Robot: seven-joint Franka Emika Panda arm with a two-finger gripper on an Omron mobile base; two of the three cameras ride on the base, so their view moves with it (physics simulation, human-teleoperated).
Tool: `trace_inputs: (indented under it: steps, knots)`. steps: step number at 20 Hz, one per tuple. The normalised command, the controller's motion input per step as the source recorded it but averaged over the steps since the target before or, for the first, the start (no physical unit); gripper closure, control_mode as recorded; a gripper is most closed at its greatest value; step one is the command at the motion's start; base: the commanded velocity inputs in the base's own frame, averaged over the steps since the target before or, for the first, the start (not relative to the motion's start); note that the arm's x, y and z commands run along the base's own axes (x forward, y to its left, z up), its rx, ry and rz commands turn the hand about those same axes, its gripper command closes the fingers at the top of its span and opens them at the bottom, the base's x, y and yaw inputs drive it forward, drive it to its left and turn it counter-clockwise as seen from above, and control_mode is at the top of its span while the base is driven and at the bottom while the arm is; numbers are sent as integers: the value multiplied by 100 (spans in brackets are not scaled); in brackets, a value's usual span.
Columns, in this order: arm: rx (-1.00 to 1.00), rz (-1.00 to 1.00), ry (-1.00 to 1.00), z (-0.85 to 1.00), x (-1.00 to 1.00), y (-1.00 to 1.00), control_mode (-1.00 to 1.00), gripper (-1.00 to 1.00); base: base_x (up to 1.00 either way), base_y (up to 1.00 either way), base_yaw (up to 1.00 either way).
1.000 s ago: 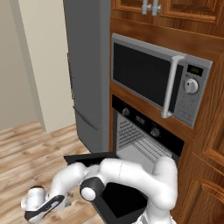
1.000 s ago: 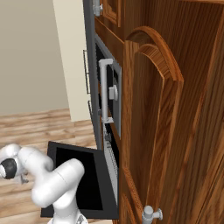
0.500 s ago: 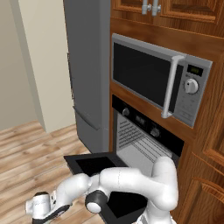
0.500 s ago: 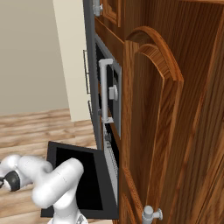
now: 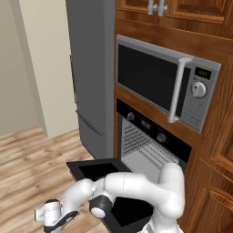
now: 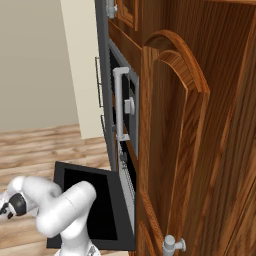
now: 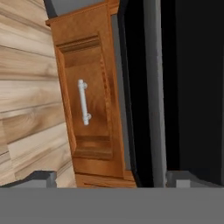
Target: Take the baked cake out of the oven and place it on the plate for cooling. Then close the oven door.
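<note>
I see the oven (image 5: 152,148) under the microwave (image 5: 166,82), its oven door (image 5: 107,189) dropped open and flat toward me. My arm reaches low to the near left of that door, gripper (image 5: 57,221) fingers spread apart, empty, above the wood floor (image 5: 32,159). I cannot see the cake.

Even, soft rendered light fills all three views, bright on the pale wall (image 5: 41,68) and wood floor (image 5: 32,159). The oven (image 5: 145,150) cavity is lit pale grey inside, while its door (image 6: 95,210) reads flat black. Edges look slightly soft and pixelated, with no glare or hard shadows.
</note>
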Motion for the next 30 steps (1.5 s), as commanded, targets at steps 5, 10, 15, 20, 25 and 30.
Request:
trace_inputs:
  steps: [5, 10, 15, 20, 25, 30]
  knots:
    - [-12, 0, 0, -53, 18, 0, -100, -100, 0, 0, 0]
    - [-14, 0, 0, -48, 17, 0, -100, -100, 0, 0, 0]
    - [-16, 0, 0, -41, 19, 0, -100, -100, 0, 0, 0]
    - [-21, -2, -3, -25, 12, 0, -100, -100, 0, 0, 0]
    - [-26, -8, -11, -1, 5, -13, -100, -100, 0, 0, 0]
    - [-28, -14, -21, 24, 11, -24, -100, -100, 0, 0, 0]
